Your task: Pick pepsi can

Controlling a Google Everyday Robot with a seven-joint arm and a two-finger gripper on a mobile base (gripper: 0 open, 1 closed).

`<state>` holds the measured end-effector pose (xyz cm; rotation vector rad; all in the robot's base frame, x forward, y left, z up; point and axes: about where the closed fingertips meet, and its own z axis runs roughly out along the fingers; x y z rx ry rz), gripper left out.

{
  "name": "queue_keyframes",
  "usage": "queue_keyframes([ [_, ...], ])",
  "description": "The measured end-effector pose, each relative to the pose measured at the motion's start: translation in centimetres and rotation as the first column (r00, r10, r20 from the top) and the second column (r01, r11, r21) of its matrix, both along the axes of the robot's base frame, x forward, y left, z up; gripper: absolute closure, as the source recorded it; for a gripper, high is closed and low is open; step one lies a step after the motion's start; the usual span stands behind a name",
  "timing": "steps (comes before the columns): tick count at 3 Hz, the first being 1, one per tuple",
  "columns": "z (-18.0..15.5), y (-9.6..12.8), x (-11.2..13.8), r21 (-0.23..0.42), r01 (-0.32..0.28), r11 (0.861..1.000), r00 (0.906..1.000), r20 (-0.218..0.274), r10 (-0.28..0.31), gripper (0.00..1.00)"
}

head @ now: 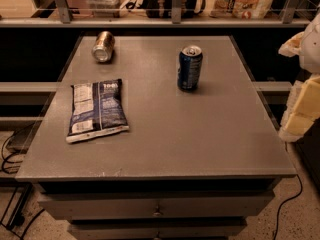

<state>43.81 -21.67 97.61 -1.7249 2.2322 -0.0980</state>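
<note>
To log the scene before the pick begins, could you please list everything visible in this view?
pepsi can: one, dark blue with a silver top, upright on the far right part of the table.
bronze can: one, bronze-gold, on its side near the far left corner.
snack bag: one, blue and white, flat on the left side of the table.
table: one, grey, with drawers below the top.
shelf: one, behind the table, holding bags and boxes.
cables: black, on the floor at left.
gripper: one, pale cream, at the right edge of the view, apart from both cans.
</note>
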Motion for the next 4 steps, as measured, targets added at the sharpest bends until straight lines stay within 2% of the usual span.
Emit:
queue_keyframes([
  [2, 0.2, 0.2, 0.2, 0.017, -0.003, 1.0, 0.9999, 0.014, 0.003, 0.0],
  [3, 0.0, 1.3, 1.0, 0.093, -0.037, 0.995, 0.9988, 0.035, 0.034, 0.0],
  [4, -0.2, 2.8, 2.1, 0.19, -0.085, 0.978, 0.9953, 0.062, 0.075, 0.0],
])
